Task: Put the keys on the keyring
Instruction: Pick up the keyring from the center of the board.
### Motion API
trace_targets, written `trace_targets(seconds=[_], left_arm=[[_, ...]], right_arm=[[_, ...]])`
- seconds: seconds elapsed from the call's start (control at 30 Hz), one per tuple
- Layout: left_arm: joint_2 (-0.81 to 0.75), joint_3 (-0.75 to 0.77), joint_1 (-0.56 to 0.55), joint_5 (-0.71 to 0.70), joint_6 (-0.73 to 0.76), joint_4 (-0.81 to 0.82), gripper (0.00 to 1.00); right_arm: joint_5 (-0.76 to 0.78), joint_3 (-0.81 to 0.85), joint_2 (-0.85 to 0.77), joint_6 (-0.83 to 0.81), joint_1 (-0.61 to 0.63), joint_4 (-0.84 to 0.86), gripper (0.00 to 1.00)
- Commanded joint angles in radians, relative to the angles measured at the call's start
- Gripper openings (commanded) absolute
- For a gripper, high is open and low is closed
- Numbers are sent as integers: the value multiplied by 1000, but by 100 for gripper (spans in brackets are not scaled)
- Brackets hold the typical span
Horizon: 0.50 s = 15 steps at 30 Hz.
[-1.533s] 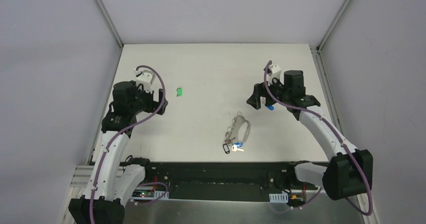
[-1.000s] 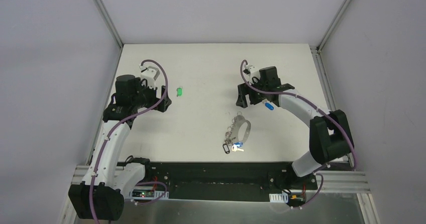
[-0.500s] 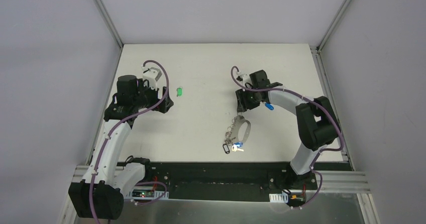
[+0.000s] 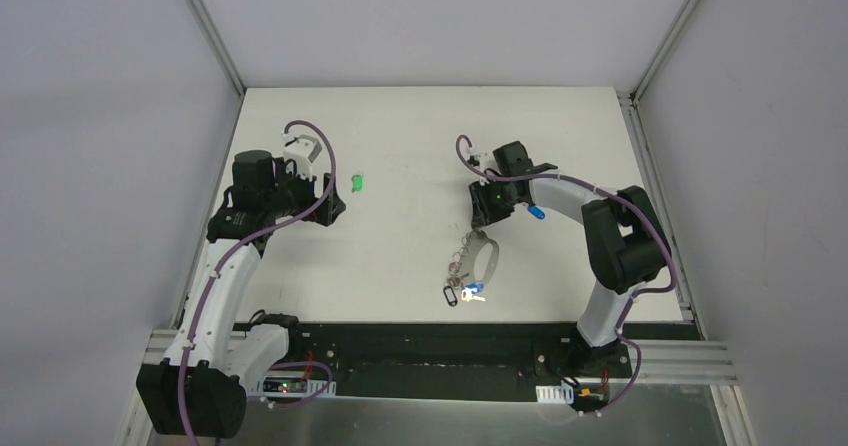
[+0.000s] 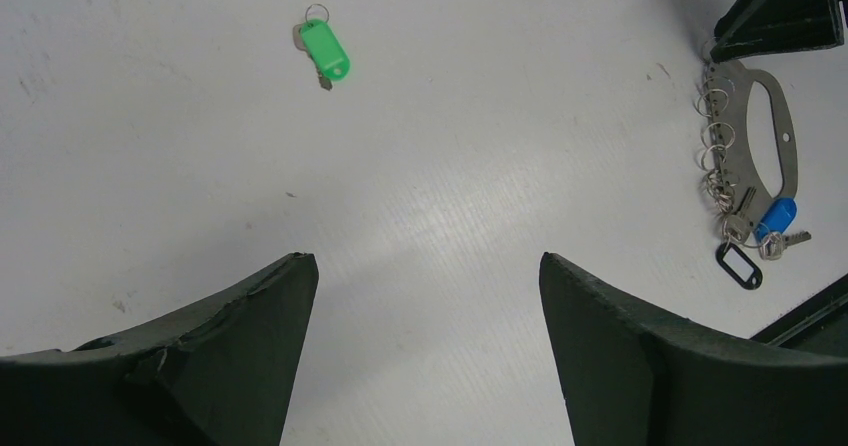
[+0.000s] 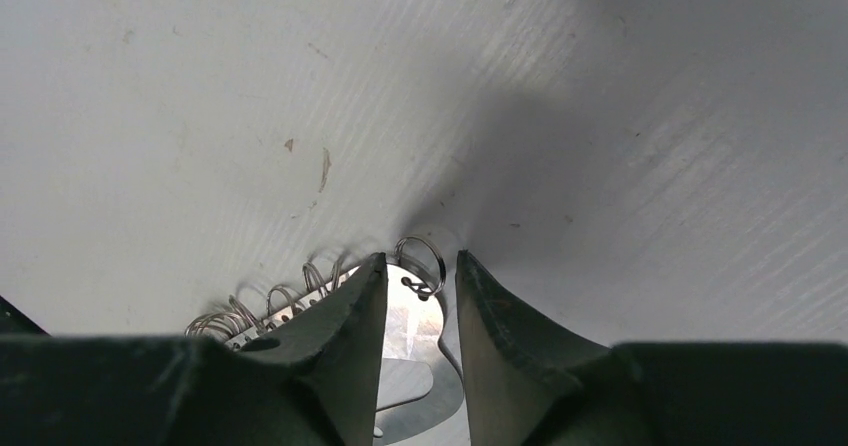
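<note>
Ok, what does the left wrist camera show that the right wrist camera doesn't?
Only left wrist: green-headed silver key lying alone; blue-headed key and small black tag at one end of the pale grey oval keyring; open left gripper. Only right wrist: right gripper fingers narrowly straddling the keyring's other end. Both: that keyring, its linked metal rings, white table.

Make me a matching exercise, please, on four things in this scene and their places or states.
1 green plastic-headed key
2 pale grey oval keyring
3 small black tag
4 left gripper

A wide open, empty
B far end between jaws of right gripper
C loose on white table, far left
D at keyring's near end

Pairs: 1-C, 2-B, 3-D, 4-A
</note>
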Motion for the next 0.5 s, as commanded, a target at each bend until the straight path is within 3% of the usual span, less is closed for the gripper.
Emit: trace_targets(seconds=[0.0,0.47], left_arm=[[-25,-12,-11,31,1,16,84],[-22,-13,-14,33,12,14,83]], right_arm=[[-58,36,13,4,7,-50,31],[-37,72,-6,-10,7,-59,4]])
